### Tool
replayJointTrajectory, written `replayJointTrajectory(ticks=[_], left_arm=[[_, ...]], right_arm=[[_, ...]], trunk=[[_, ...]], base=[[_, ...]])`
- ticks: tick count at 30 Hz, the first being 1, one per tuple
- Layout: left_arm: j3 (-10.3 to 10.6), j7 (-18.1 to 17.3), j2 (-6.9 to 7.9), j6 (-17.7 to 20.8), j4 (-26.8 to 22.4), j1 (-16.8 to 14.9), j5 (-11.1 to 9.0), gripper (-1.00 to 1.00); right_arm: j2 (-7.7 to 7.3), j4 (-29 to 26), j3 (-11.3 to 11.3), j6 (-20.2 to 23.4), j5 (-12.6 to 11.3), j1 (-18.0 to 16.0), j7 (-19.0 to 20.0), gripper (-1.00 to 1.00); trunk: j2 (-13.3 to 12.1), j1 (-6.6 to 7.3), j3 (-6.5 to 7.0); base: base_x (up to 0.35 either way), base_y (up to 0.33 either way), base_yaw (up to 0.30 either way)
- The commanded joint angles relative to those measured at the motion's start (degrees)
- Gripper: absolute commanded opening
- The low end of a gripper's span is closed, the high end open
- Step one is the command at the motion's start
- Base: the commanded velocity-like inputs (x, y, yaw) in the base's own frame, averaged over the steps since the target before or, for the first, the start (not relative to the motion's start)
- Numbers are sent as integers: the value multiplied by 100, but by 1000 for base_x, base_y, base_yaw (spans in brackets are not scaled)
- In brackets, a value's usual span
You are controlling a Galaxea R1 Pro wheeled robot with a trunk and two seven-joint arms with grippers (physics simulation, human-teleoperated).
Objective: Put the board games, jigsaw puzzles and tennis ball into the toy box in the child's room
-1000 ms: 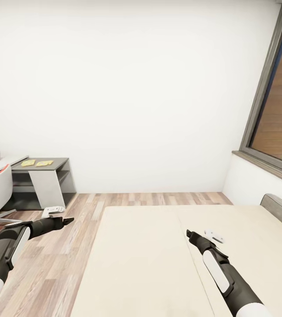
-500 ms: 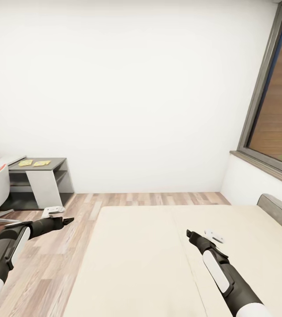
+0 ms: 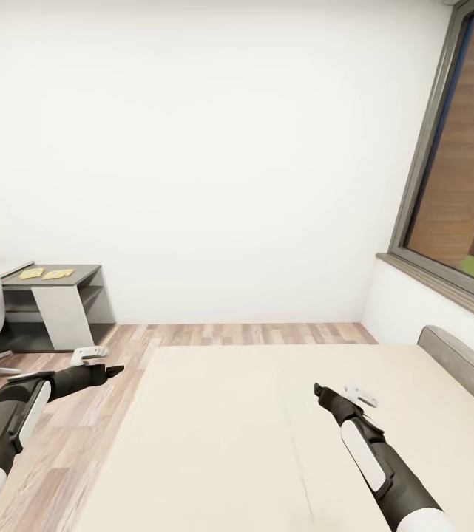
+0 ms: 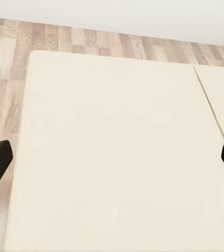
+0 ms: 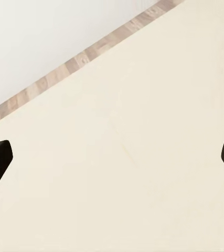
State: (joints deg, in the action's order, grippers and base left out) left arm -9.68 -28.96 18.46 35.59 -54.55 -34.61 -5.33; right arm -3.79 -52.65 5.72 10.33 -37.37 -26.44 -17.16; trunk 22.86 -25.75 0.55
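Searching step: bed [image 3: 251, 436] bare in view, no games visible. Left pincer [image 4: 112, 157] and right pincer [image 5: 112, 157] spread wide, empty. Next: look toward headboard [image 3: 462, 366].

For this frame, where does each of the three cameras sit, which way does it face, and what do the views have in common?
Head view: on the robot's head, facing forward and down over the bed toward the white wall; both arms show, left claw over the floor, right claw over the mattress.
Left wrist view: near the left claw, facing the bed and a floor strip; two dark fingertips at the edges.
Right wrist view: near the right claw, facing the mattress; fingertips spread.
Shared: all three views show the beige mattress and wood floor.
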Motion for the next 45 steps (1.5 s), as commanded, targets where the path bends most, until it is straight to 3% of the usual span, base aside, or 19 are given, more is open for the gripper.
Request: replayJointTrajectory(ticks=[1,45], left_arm=[[-8,4,0,53,-3,-2,-55,100],[-8,5,0,53,-3,-2,-55,100]], right_arm=[[-9,-8,25,10,-39,-1,-48,100],[-7,-8,26,4,-39,-1,-48,100]], trunk=[[6,-3,-3],[6,-3,-3]], base=[[0,-299,0],[0,-299,0]])
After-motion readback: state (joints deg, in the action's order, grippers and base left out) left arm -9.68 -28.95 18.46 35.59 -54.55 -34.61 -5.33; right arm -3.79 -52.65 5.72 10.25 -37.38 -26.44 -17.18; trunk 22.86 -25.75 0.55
